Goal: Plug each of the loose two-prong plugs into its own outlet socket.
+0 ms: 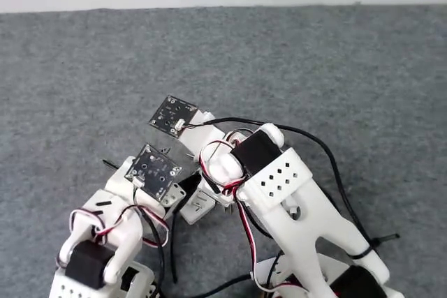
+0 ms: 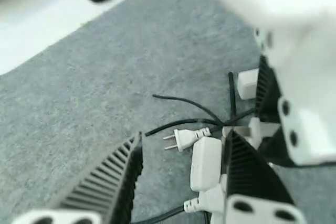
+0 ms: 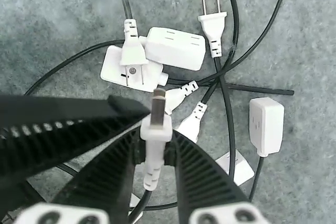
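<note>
Right claw [image 3: 156, 142] clamped on a white two-prong plug [image 3: 156, 125], prongs forward, well above the white rectangular outlet block [image 3: 176, 50] on the grey felt tabletop [image 3: 58, 19]. Left claw [image 2: 184, 148] spread apart over a second loose white plug [image 2: 187, 138]. Advice: square the prongs to the slots before pushing. The light block will likely slide, so brace it. Tangled black cords [image 3: 226, 85] may drag.

High camera overhead, looking down past both arms [image 1: 293, 193] onto carpet [image 1: 314, 68], left wrist camera close behind left gripper [image 2: 184, 136], right likewise behind right gripper [image 3: 156, 145], both facing the same white plugs [image 3: 212, 22].
</note>
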`<action>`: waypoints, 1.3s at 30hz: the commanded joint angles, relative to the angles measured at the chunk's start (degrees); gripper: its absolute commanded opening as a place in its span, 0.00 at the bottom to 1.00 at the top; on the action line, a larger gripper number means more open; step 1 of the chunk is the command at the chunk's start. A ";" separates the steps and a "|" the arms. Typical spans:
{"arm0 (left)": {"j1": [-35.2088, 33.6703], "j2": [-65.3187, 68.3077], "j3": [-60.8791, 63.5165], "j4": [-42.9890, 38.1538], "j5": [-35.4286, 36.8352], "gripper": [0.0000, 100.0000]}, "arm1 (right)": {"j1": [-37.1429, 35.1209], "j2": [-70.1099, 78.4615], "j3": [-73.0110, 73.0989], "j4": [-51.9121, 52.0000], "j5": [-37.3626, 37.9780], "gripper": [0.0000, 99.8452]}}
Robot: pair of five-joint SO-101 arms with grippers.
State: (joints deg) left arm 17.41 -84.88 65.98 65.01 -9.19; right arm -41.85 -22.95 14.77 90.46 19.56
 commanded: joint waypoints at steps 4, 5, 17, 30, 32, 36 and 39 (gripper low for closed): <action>0.97 -9.41 -1.45 1.67 0.35 0.25 | -1.54 -6.64 -2.20 0.75 -0.97 0.01; 0.97 -10.64 -0.57 1.32 0.35 0.25 | -1.63 -7.34 -1.85 0.66 -0.97 0.01; 4.22 -8.97 4.26 -2.81 -0.62 0.25 | -1.89 -12.26 1.23 2.07 -0.97 0.01; 4.31 -8.88 2.59 -1.23 -0.62 0.25 | -2.51 -13.85 4.04 0.40 -2.64 0.01; 4.31 -8.88 2.59 -1.23 -0.62 0.25 | -2.51 -13.85 4.04 0.40 -3.69 0.01; 4.13 -8.88 2.86 -1.76 -0.62 0.25 | -3.30 -13.85 4.40 0.48 -4.13 0.01; 4.22 -8.88 2.86 -1.85 -0.62 0.25 | -6.02 -13.85 4.48 1.01 -4.13 0.01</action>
State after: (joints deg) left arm 21.27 -94.90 70.46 63.78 -9.36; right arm -44.48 -34.64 19.69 91.87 15.87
